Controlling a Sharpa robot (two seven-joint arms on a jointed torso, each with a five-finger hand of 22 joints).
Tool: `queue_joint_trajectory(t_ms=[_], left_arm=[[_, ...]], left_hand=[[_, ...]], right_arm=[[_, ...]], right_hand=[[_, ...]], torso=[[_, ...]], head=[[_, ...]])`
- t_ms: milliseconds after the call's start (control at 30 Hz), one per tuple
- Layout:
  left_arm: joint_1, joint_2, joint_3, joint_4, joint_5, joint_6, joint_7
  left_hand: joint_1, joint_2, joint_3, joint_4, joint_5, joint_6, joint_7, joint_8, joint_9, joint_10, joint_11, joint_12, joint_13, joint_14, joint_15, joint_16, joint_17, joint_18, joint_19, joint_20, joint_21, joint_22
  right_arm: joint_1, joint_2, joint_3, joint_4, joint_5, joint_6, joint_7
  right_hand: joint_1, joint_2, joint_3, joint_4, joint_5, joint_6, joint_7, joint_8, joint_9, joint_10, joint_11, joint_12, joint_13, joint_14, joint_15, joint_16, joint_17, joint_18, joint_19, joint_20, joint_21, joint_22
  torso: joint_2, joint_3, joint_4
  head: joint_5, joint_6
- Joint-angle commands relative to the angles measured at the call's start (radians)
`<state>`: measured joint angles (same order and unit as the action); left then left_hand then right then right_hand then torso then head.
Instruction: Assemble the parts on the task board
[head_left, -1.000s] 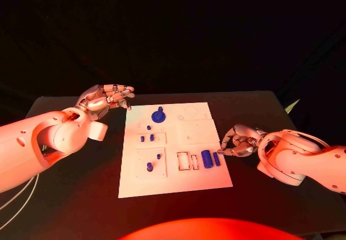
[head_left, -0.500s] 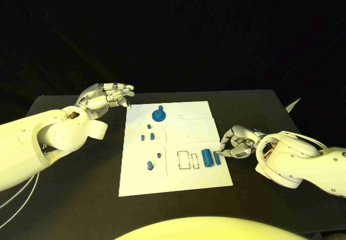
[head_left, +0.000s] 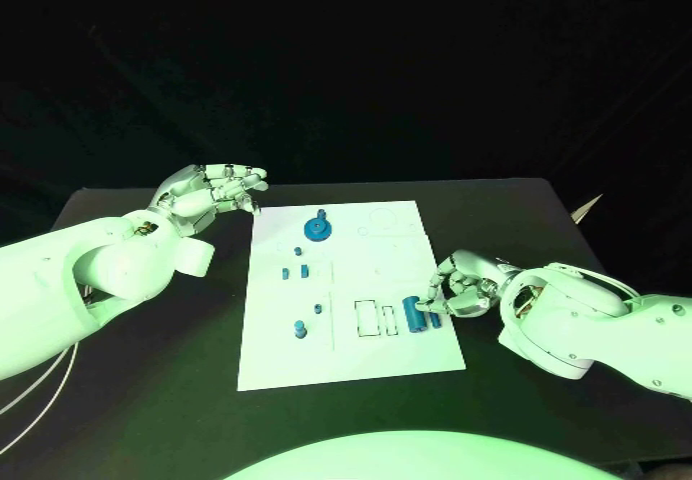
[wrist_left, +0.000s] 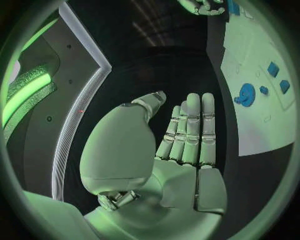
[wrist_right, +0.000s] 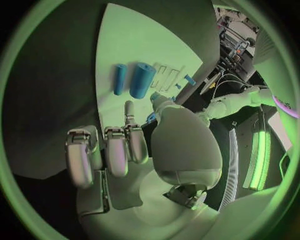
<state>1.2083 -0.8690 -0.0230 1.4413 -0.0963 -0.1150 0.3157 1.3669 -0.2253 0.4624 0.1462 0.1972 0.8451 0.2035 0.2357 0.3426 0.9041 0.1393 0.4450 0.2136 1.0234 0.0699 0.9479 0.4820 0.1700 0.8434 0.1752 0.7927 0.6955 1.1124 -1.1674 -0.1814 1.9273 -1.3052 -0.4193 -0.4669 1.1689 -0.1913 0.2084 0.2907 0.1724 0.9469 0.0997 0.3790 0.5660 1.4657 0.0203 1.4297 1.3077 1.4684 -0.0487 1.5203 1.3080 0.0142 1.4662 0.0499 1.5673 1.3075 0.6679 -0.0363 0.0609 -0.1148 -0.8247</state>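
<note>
From my seat, using the white rectangular task board as the anchor: the silver left hand hovers off the board's far left corner, over the black table. Its fingers are stretched out side by side in the wrist cam, with nothing in them.

On the board there's a round blue disc part near the far edge, then a few small blue pieces below it in the left column. Two blue cylinder parts lie side by side near the board's right edge.

The silver right hand sits at that right edge, just beside the cylinders. Its fingers are curled, one reaching toward them; I can't tell if it's touching.
</note>
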Motion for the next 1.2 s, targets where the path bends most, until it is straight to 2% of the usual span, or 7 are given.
queue_joint_trajectory(t_ms=[33, 333, 500, 967, 1200], left_arm=[[0.0, 0.002, 0.001, 0.001, 0.005, 0.017, 0.008], [0.0, 0.001, 0.001, 0.001, 0.005, 0.021, 0.006], [0.0, 0.001, 0.001, 0.001, 0.005, 0.022, 0.006], [0.0, -0.002, 0.001, 0.002, 0.005, 0.026, 0.003], [0.0, -0.002, 0.001, 0.002, 0.005, 0.027, 0.002]], left_hand=[[0.003, 0.009, -0.006, 0.002, 0.001, -0.006, -0.001, -0.004, 0.001, -0.006, 0.001, 0.005, -0.001, -0.004, 0.001, -0.001, 0.001, 0.013, 0.009, -0.001, -0.006, -0.002], [0.005, 0.011, -0.006, 0.002, 0.001, -0.006, -0.001, -0.003, 0.001, -0.006, 0.001, 0.006, -0.001, -0.004, 0.001, -0.001, 0.001, 0.013, 0.01, -0.001, -0.008, -0.003], [0.005, 0.011, -0.006, 0.002, 0.001, -0.006, -0.001, -0.003, 0.001, -0.006, 0.001, 0.006, -0.001, -0.004, 0.001, -0.001, 0.001, 0.013, 0.01, -0.001, -0.008, -0.003], [0.008, 0.012, -0.007, 0.002, 0.001, -0.005, -0.001, -0.003, 0.001, -0.007, 0.001, 0.006, -0.002, -0.004, 0.001, -0.001, 0.001, 0.013, 0.011, -0.001, -0.009, -0.003], [0.008, 0.012, -0.007, 0.002, 0.001, -0.005, -0.001, -0.003, 0.001, -0.007, 0.001, 0.006, -0.002, -0.004, 0.001, -0.001, 0.001, 0.013, 0.011, -0.001, -0.009, -0.003]], right_arm=[[-0.008, 0.017, -0.001, -0.004, -0.008, 0.052, -0.02], [-0.017, 0.046, 0.0, -0.008, -0.027, 0.063, -0.043], [-0.019, 0.056, 0.0, -0.014, -0.043, 0.07, -0.053], [-0.035, 0.085, 0.0, -0.039, -0.134, 0.084, -0.092], [-0.039, 0.099, 0.0, -0.039, -0.142, 0.073, -0.092]], right_hand=[[-0.03, 0.004, -0.033, 0.0, 0.002, -0.002, -0.009, 0.008, 0.004, 0.023, -0.007, 0.0, 0.156, 0.078, -0.007, 0.005, 0.13, -0.014, 0.105, -0.002, 0.004, 0.263], [-0.061, 0.021, -0.114, 0.001, 0.002, -0.001, -0.012, 0.015, 0.013, 0.021, -0.01, -0.007, 0.154, 0.077, -0.009, 0.004, 0.126, -0.014, 0.105, -0.004, 0.004, 0.263], [-0.061, 0.021, -0.114, 0.001, 0.002, -0.001, -0.012, 0.015, 0.013, 0.021, -0.01, -0.007, 0.154, 0.077, -0.009, 0.004, 0.126, -0.014, 0.105, -0.004, 0.004, 0.263], [-0.054, 0.039, -0.179, 0.001, 0.004, 0.008, -0.017, 0.026, 0.021, 0.021, -0.014, -0.01, 0.155, 0.077, -0.012, 0.003, 0.125, -0.014, 0.105, -0.006, 0.004, 0.263], [-0.053, 0.042, -0.186, 0.001, 0.004, 0.01, -0.017, 0.028, 0.022, 0.021, -0.014, -0.009, 0.156, 0.077, -0.013, 0.004, 0.127, -0.014, 0.105, -0.006, 0.004, 0.263]], torso=[[0.0, -0.0007, 0.0011], [0.0, 0.0, -0.0002], [0.0, 0.0003, -0.0002], [0.001, 0.0017, -0.0003], [0.001, 0.0008, -0.0004]], head=[[0.0, 0.0], [0.006, 0.001], [0.008, -0.001], [0.011, -0.002], [0.01, -0.004]])
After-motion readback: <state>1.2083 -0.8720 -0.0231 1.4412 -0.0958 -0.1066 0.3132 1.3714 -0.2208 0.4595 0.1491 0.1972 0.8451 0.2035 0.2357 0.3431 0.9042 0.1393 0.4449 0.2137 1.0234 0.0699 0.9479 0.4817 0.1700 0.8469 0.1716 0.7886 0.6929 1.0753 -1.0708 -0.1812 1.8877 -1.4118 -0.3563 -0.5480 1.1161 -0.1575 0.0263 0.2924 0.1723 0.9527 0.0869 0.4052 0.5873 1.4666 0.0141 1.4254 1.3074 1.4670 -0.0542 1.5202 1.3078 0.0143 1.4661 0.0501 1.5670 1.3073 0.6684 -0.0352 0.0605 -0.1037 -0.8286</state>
